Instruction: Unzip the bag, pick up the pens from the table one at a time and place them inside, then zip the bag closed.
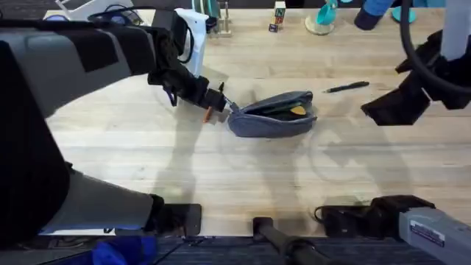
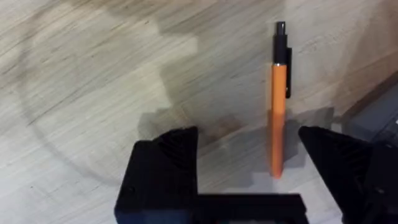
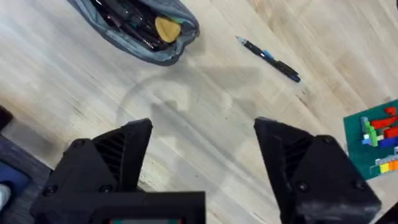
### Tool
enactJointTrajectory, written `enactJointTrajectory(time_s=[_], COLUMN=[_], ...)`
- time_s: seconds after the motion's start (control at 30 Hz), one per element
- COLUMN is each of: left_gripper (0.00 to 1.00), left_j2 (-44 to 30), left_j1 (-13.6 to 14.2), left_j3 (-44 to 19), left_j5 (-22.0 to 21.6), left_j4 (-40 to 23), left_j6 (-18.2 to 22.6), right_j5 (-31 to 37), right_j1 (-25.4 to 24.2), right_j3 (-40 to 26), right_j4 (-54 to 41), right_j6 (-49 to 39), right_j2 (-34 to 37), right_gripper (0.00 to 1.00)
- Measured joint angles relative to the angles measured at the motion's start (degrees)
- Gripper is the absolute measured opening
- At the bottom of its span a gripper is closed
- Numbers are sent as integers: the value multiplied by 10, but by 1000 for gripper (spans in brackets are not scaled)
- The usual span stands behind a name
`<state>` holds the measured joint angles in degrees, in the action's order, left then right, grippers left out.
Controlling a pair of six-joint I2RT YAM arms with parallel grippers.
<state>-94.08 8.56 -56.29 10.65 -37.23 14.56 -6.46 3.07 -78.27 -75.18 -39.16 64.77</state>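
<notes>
The grey-blue bag (image 1: 272, 116) lies in the middle of the table (image 1: 221, 169), its zipper open and yellow showing inside (image 3: 166, 28). The orange pen (image 2: 278, 106) with a black end rests flat on the wood just off the bag's left end (image 1: 208, 112). My left gripper (image 2: 249, 158) is open and low over it, the pen lying between the fingers, nearer one of them. The dark pen (image 1: 346, 87) lies beyond the bag to the right (image 3: 268, 57). My right gripper (image 3: 205, 155) hovers open to the right of the bag (image 1: 375, 110), holding nothing.
Along the table's far edge stand a white object (image 1: 195, 29), a small block (image 1: 278, 16) and a teal item (image 1: 324, 18). A green plate with toy bricks (image 3: 376, 137) sits off to the right. Bare wood stretches in front of the bag.
</notes>
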Motion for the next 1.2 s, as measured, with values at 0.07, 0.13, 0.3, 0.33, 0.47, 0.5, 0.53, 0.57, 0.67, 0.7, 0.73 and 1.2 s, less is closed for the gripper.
enactJointTrajectory(time_s=[0.07, 0.13, 0.3, 0.33, 0.47, 0.5, 0.53, 0.57, 0.67, 0.7, 0.73, 1.2], left_gripper=[995, 995, 777, 663, 136, 69, 51, 47, 45, 45, 44, 41], left_j2=[0, 0, -1, -4, -8, -8, -8, -8, -8, -8, -8, -8], left_j1=[0, 0, 0, -1, -2, -1, 0, 0, 0, 1, 1, 2], left_j3=[0, 0, 0, 0, -2, -3, -4, -5, -5, -5, -6, -7], left_j5=[0, 0, -5, -10, -12, -10, -11, -12, -14, -15, -16, -19], left_j4=[0, 0, 3, 6, 10, 9, 8, 7, 4, 4, 4, 2], left_j6=[0, 0, 1, 1, 0, 1, 1, 0, 0, 0, 0, -6], right_j5=[0, 0, 0, 0, 0, 0, 0, 0, 0, 0, 0, 0], right_j1=[0, 0, 0, 0, 0, 0, 0, 0, 0, 0, 0, 0], right_j3=[0, 0, 0, 0, 0, 0, 0, 0, 0, 0, 0, 0], right_j4=[0, 0, 0, 0, 0, 0, 0, 0, 0, 0, 0, 0], right_j6=[0, 0, 0, 0, 0, 0, 0, 0, 0, 0, 0, 0], right_j2=[0, 0, 0, 0, 0, 0, 0, 0, 0, 0, 0, 0], right_gripper=[997, 997, 997, 997, 998, 998, 998, 998, 998, 998, 998, 998])
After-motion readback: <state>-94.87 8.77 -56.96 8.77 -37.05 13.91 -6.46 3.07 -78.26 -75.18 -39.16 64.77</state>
